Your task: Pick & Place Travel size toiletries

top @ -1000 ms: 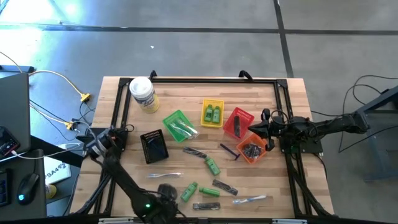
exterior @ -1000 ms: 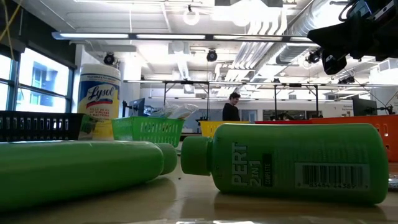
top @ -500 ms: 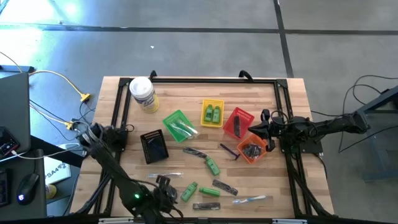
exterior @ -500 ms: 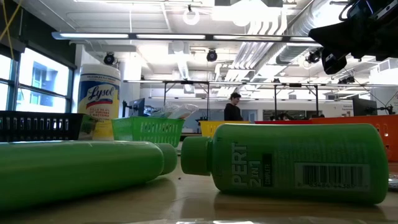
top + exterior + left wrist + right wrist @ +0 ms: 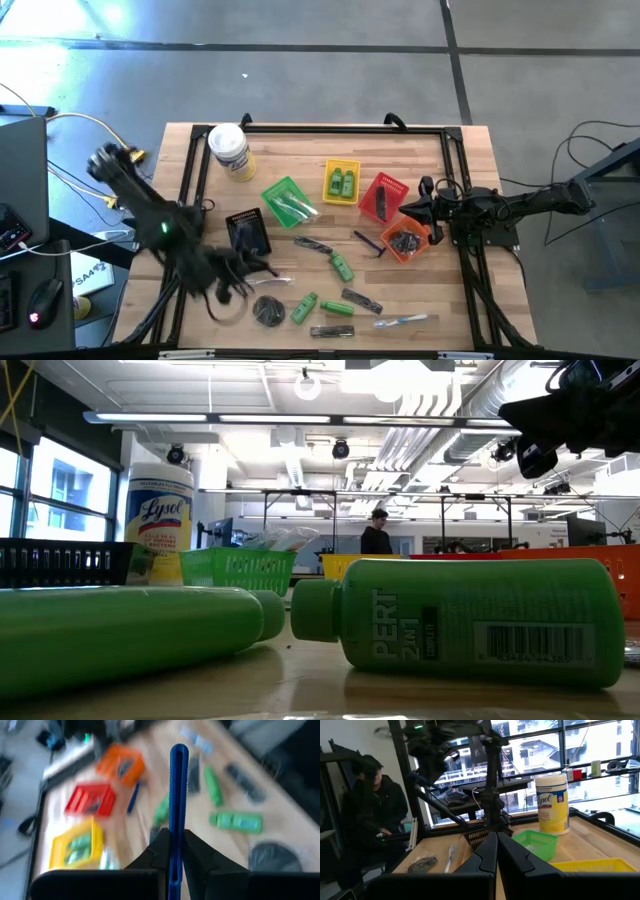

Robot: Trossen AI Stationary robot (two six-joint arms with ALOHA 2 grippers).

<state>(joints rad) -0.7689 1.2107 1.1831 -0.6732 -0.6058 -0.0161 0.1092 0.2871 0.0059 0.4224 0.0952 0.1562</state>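
Wooden slat table (image 5: 440, 300), toiletries scattered loose along the near half, some already in mesh baskets. Left end effector (image 5: 170, 851) is pinched tight on a slim blue plastic stick (image 5: 178, 795), held above the table near the black basket (image 5: 246, 236). Thin hard handle like that could twist or slip out mid-carry. Right end effector (image 5: 497, 851) sits closed and empty by the orange basket (image 5: 405, 240). Green bottles (image 5: 303, 308) are glossy and round, so they'd roll if bumped.
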